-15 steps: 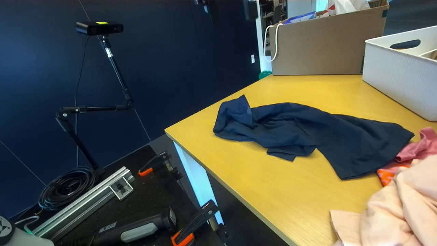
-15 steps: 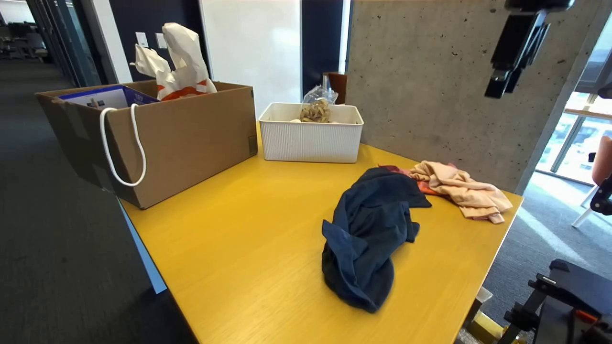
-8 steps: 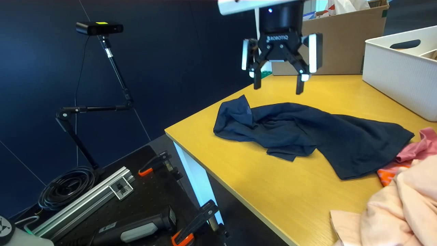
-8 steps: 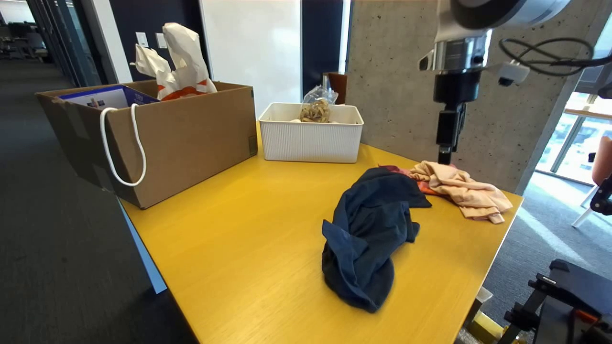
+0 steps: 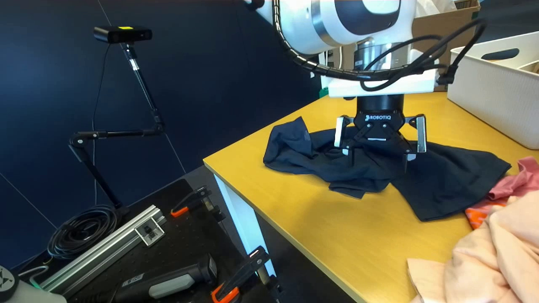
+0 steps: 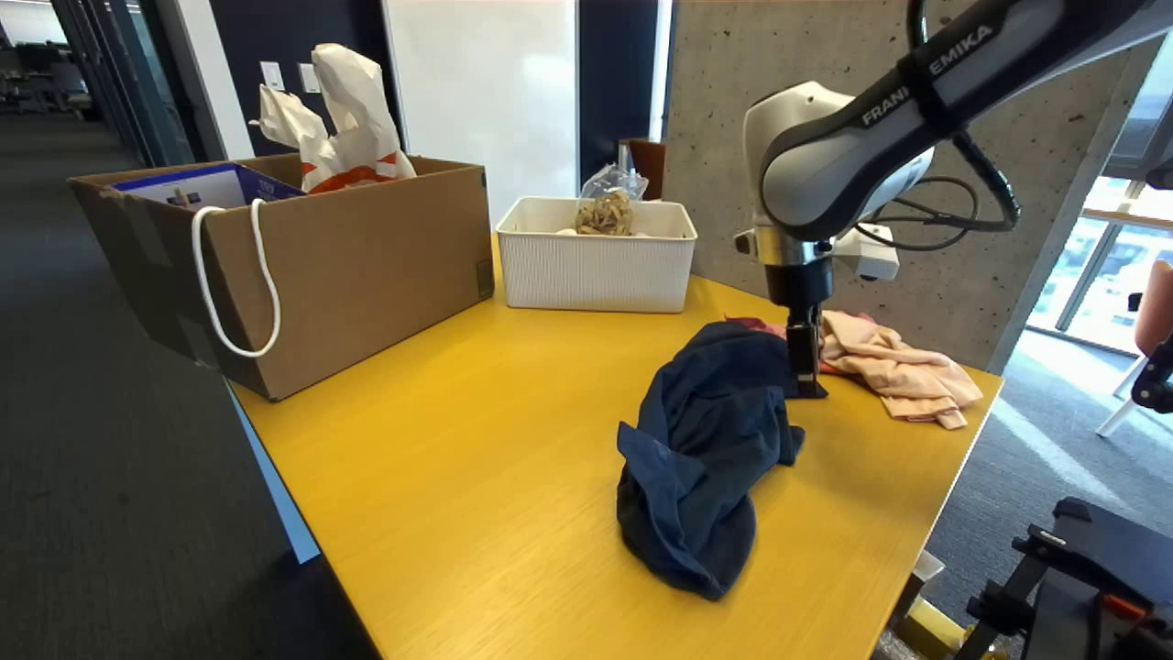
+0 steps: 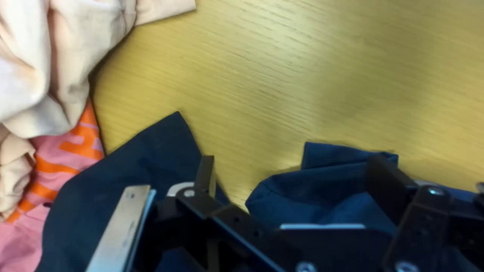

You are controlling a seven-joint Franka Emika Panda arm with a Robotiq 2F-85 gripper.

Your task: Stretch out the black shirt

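Observation:
The black shirt, dark navy in this light, lies crumpled and elongated on the table in both exterior views (image 5: pixel 454 181) (image 6: pixel 715 440). One end is folded over; the other end is flatter and reaches the other clothes. In the wrist view the shirt (image 7: pixel 325 189) shows a folded flap between the fingers and a flat dark corner at left. My gripper (image 5: pixel 378 163) is open with its fingers pointing down over the shirt's middle. It also shows in an exterior view (image 6: pixel 808 383) and in the wrist view (image 7: pixel 293 175). Nothing is between the fingertips. I cannot tell whether they touch the cloth.
Peach cloth (image 5: pixel 497 256) and pink-orange cloth (image 7: pixel 60 162) lie against the shirt's flat end. A white bin (image 6: pixel 596 275) and a large cardboard box (image 6: pixel 376 266) stand on the yellow table (image 6: pixel 440 477). The table edge runs near the shirt's folded end.
The arm has come into view and moved down, bringing the open gripper from above the table to just over the shirt. The shirt and the other clothes have not moved.

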